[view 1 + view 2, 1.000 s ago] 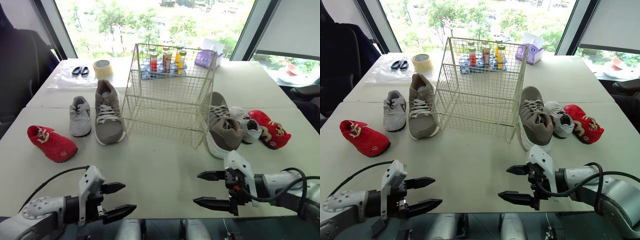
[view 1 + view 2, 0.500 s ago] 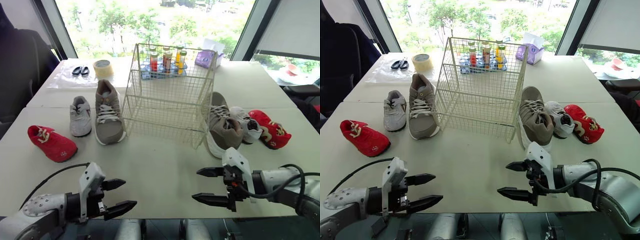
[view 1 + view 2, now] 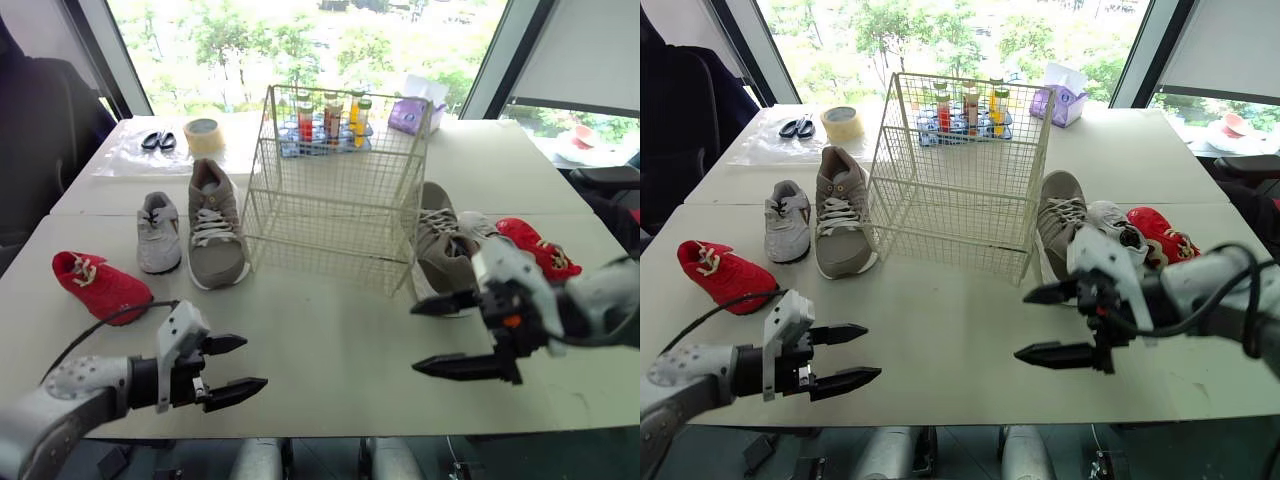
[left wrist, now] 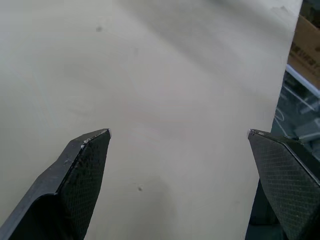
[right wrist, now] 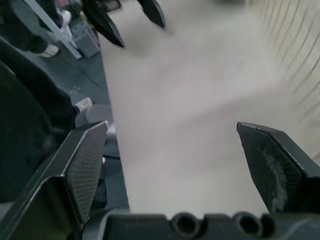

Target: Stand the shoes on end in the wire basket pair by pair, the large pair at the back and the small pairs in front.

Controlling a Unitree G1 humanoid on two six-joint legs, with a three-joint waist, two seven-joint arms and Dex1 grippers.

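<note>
Right end effector point(image 3: 1021, 325), spread wide and empty, hovers nearest the large grey shoe point(image 3: 1058, 222), which lies just ahead on the worktop point(image 3: 940, 320) beside the wire basket point(image 3: 950, 215), long axis running away.

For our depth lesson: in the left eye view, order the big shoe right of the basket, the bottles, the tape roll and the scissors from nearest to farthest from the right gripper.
1. Big shoe, just beyond the right gripper.
2. Bottles, behind the basket.
3. Tape roll, back left.
4. Scissors, farthest back left.
</note>
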